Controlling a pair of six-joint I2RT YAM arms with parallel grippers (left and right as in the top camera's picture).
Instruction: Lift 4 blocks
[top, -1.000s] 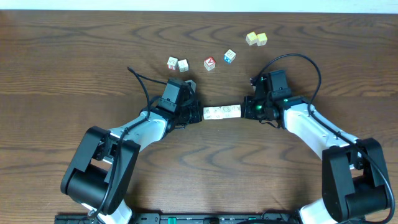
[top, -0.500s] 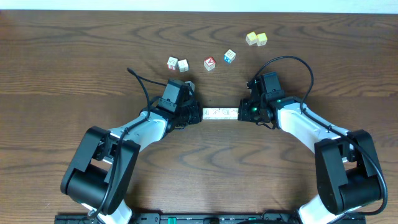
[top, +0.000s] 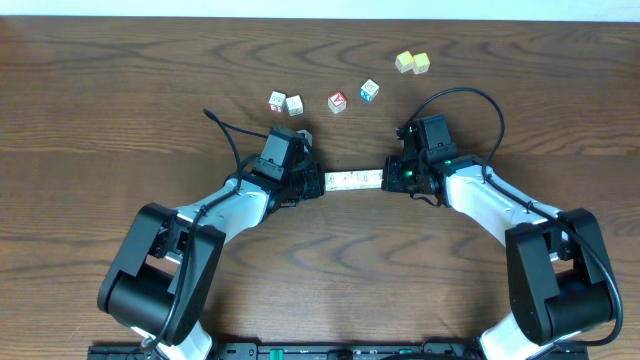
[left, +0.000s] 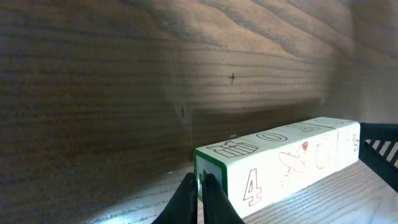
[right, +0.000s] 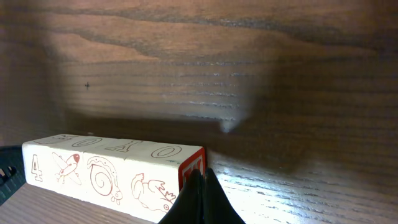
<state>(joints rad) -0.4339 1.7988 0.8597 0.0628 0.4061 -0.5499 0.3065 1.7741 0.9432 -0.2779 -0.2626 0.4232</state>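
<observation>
Four cream blocks (top: 354, 180) form one straight row, end to end, between my two grippers at mid-table. My left gripper (top: 320, 185) is shut, its tips pressing the green-edged end face of the row (left: 286, 162). My right gripper (top: 387, 178) is shut too, its tips against the red-edged end face (right: 191, 168). In the wrist views the row (right: 106, 171) shows a 4, a rocket, a snail and a bird, and wood grain and a dark shadow show beneath it, so it seems to hang just above the table. The left gripper (left: 200, 182) and the right gripper (right: 198, 179) each have nothing between their fingers.
Behind the arms lie loose cubes: two pale ones (top: 277, 101) (top: 294, 104), a red-faced one (top: 337, 102), a blue-faced one (top: 370, 90) and two yellowish ones (top: 404, 61) (top: 421, 63). Black cables arch over each wrist (top: 470, 95).
My right gripper has shifted left and slightly away from me, closing the row up against the left gripper; the row has moved a little with it. The left arm has barely moved.
</observation>
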